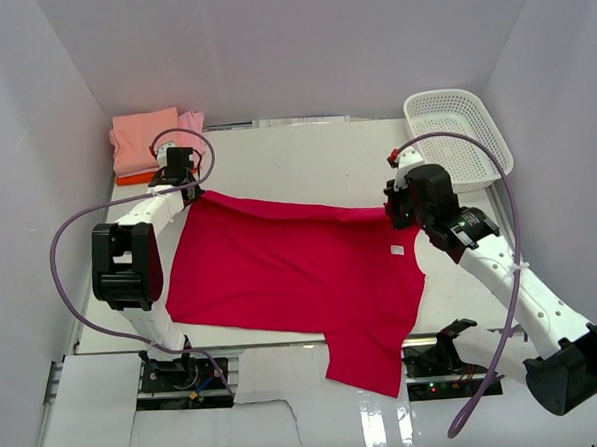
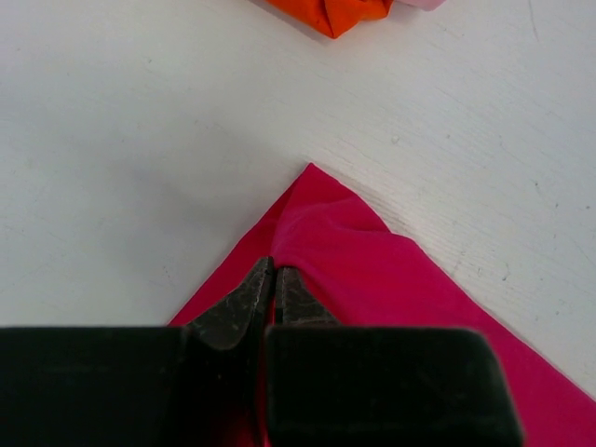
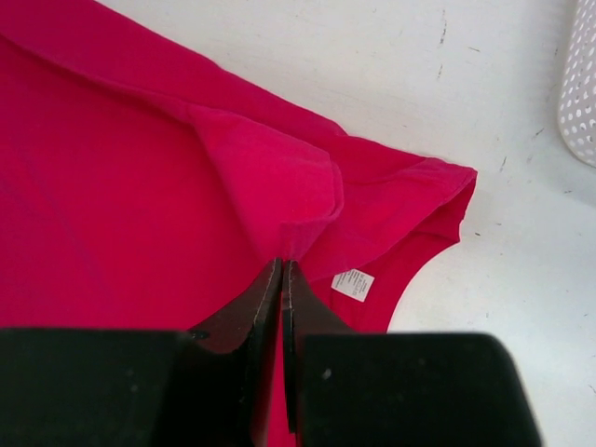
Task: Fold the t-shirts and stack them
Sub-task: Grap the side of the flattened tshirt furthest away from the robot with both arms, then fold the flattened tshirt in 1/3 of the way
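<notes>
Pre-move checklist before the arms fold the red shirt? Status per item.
1. Left end effector shut on red t-shirt corner: ok.
2. Right end effector shut on the shirt's edge near the label: ok.
3. Shirt fully on table: not ok, one part hangs past the near edge.
4. Gap between folded stack and shirt: ok.
5. Gap between basket and shirt: ok.
6. Both cloth layers in each pinch: cannot tell.
</notes>
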Robot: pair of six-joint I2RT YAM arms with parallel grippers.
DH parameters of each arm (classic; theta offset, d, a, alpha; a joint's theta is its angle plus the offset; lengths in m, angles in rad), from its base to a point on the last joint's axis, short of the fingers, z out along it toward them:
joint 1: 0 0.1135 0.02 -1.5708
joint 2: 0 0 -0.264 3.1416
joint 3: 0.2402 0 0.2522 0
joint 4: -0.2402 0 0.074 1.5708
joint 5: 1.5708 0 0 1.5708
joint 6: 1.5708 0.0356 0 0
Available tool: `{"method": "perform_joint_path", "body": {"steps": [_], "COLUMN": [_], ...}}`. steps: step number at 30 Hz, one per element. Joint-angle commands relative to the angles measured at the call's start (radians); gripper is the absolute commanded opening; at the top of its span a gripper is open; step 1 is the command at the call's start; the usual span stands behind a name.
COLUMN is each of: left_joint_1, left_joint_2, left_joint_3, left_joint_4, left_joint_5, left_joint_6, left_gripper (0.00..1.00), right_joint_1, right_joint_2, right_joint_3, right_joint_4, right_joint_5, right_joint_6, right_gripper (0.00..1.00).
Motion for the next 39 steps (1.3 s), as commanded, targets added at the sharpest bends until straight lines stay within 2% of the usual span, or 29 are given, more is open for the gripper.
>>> {"method": "perform_joint_path", "body": {"steps": [1,12,25,39], "left_joint_1": [0.004,0.003,0.001,-0.014], "left_joint_2": [-0.078,-0.096,-0.121,-0.136], "left_joint_3": [-0.014,-0.049,-0.057,-0.043], "left_joint_4": [-0.002,-0.029,-0.031,-0.034], "left_joint_5": [-0.037,-0.067,-0.135,-0.129], "left_joint_6": [-0.007,-0.004,0.050,0.085], "left_gripper": [0.00,0.00,0.00,0.00], "right_joint_1": [0.023,0.095,0.112,0.133], "right_joint_2": [-0.033,-0.058,-0.067,-0.099], "right_joint_3": [-0.019,-0.077,-0.109,-0.129], "right_joint_4": [-0.005,-0.021,-0.080,-0.134], "right_joint_5": [0.024,0.062,0.041,0.061], "right_joint_6": [0.027,0.066,0.103,0.133], "right_gripper": [0.08,0.08,0.08,0.08]}}
